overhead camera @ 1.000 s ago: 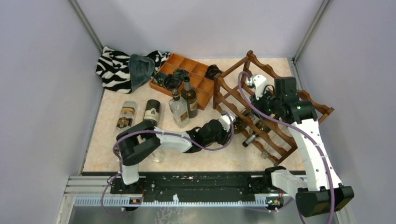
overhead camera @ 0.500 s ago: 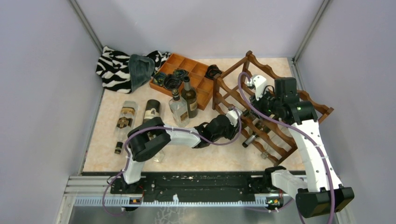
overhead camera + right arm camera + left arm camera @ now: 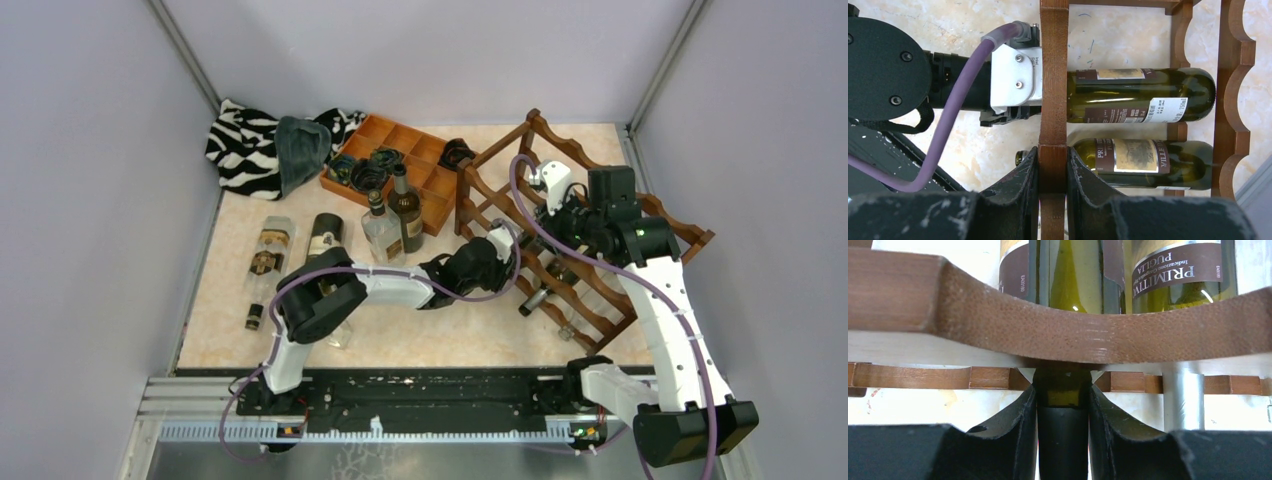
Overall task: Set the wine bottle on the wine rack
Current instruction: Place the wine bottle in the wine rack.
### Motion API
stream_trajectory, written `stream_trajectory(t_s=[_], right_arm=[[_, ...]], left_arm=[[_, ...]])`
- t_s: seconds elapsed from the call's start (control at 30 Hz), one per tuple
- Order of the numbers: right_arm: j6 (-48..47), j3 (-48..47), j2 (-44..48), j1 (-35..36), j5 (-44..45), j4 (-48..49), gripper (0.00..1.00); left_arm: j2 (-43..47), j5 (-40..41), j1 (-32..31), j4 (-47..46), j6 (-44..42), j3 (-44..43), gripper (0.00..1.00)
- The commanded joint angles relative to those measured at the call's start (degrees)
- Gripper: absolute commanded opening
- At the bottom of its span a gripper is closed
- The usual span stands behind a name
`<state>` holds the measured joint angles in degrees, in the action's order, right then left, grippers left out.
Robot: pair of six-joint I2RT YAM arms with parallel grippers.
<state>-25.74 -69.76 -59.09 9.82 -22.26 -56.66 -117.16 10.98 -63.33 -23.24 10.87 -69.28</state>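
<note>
The wine rack [image 3: 560, 150], a reddish-brown frame with scalloped rails, stands at the right of the table. In the left wrist view my left gripper [image 3: 1063, 390] is shut on the dark neck of a green wine bottle [image 3: 1068, 275], whose body lies past a wavy rail [image 3: 998, 325]. The right wrist view shows that bottle [image 3: 1138, 95] lying across the rack, with the left wrist's white mount [image 3: 1013, 75] against the top rail. My right gripper [image 3: 1053, 150] is shut on that top rail [image 3: 1053, 75]. From above, my left gripper [image 3: 505, 240] and my right gripper [image 3: 553, 215] sit at the rack's left side.
A second labelled bottle [image 3: 1148, 160] lies in the rack beside the first. Two bottles [image 3: 405, 210] stand by the orange-brown tray [image 3: 440, 180]. More bottles [image 3: 270, 250] lie at the left. A zebra cloth [image 3: 245, 145] sits at the back left.
My left arm has reached further right toward the rack, taking the bottle's neck up to the rail. The right arm has not moved.
</note>
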Motion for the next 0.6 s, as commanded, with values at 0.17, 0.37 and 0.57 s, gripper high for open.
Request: stream_trajectory(t_s=[0.17,0.37,0.57], right_arm=[[1.8,-1.5,2.8,0.3,-8.2,3.8,0.0],[1.8,-1.5,3.0,0.3,-8.3,3.9,0.0],[1.9,-1.0,3.1,0.3,-8.5,4.1,0.0]], left_arm=[[-1.9,2.3,0.2,-4.4,1.8,-6.4,0.0],[-3.1,2.5,0.3,-4.2,1.8,-8.1,0.0],[-3.9,1.9,0.6,-4.6,2.3,-9.1,0.0]])
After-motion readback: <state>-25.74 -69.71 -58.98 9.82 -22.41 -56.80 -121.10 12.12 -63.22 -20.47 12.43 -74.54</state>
